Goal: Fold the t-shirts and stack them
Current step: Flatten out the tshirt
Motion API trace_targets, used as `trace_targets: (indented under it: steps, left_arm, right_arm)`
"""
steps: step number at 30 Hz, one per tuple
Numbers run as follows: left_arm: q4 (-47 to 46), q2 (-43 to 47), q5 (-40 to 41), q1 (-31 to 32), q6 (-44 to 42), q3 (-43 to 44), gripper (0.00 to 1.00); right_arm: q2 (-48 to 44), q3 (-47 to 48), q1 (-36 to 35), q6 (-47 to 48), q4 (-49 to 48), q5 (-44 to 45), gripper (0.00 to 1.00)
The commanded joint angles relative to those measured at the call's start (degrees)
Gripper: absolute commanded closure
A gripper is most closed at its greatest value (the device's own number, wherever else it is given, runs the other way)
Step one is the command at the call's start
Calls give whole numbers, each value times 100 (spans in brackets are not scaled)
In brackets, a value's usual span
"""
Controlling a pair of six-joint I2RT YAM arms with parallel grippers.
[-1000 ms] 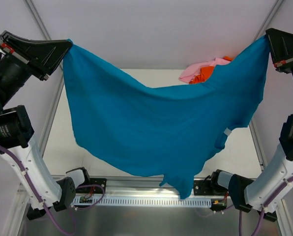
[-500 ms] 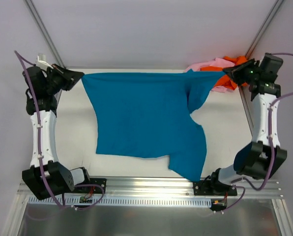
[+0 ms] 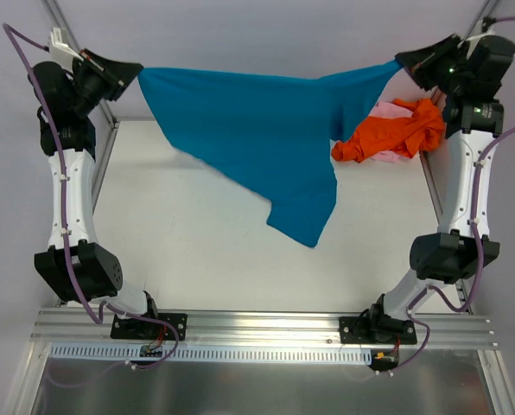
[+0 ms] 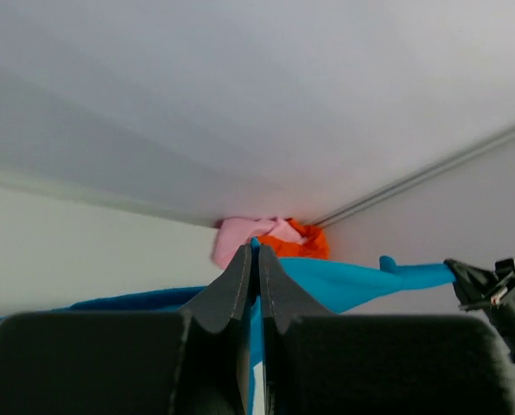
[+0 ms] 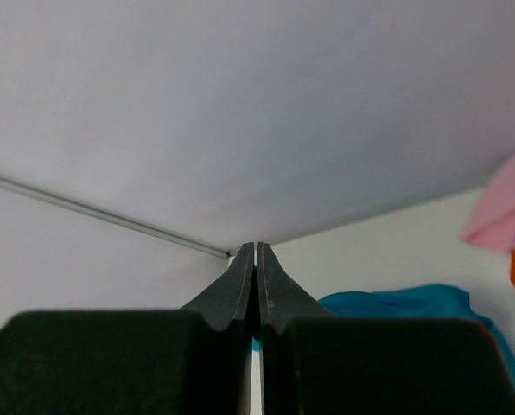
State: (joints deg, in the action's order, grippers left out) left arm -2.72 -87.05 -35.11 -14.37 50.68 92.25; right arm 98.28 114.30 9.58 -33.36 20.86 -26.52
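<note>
Teal-blue cloth nipped in both pairs of jaws. Left gripper (image 3: 135, 71) clenched on one corner of the teal-blue t-shirt (image 3: 257, 121), high over the far left corner of the table (image 3: 180, 251). Fingers (image 4: 232, 290) pressed together in the left wrist view, blue fabric showing in the slit and trailing off to the right. Right gripper (image 3: 403, 60) clamped likewise on the opposite corner, high at the far right. Fingers (image 5: 279, 298) closed flat in the right wrist view, a sliver of blue between them. Shirt slung between the two in a shallow sag, lower part hanging to a point over the middle of the table. Tip touching the surface or not: cannot tell. Further out, at the far right of the table beside the right arm: orange t-shirt (image 3: 396, 134) crumpled in a heap, pale pink t-shirt (image 3: 394, 109) bunched under and behind it, the two touching.
</note>
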Motion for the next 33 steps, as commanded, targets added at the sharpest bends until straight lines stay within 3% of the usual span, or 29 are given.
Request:
trace_targets:
  steps: [1, 4, 8, 14, 20, 28, 33]
  left_arm:
    - [-563, 223, -171, 127, 249, 1055, 100]
    - [-484, 556, -293, 180, 381, 1321, 100]
    - [-72, 1294, -548, 180, 198, 1235, 100]
    - [1123, 2911, -663, 180, -567, 760, 100]
    - [2766, 3721, -883, 189, -1103, 1453, 100]
    - [3454, 4134, -900, 180, -1086, 2077, 100]
    - [3472, 4011, -848, 180, -1051, 2236, 100]
  right_arm:
    - [-265, 1380, 70, 190, 49, -54, 100]
    - [-572, 1787, 131, 146, 242, -142, 100]
    - [-1494, 1368, 289, 137, 392, -274, 100]
    - [-3155, 647, 351, 357, 1014, -362, 100]
    - [-4315, 400, 202, 515, 1831, -63, 100]
    - [-4423, 1981, 184, 674, 2888, 156, 100]
    - [-4379, 1973, 105, 489, 2669, 314, 100]
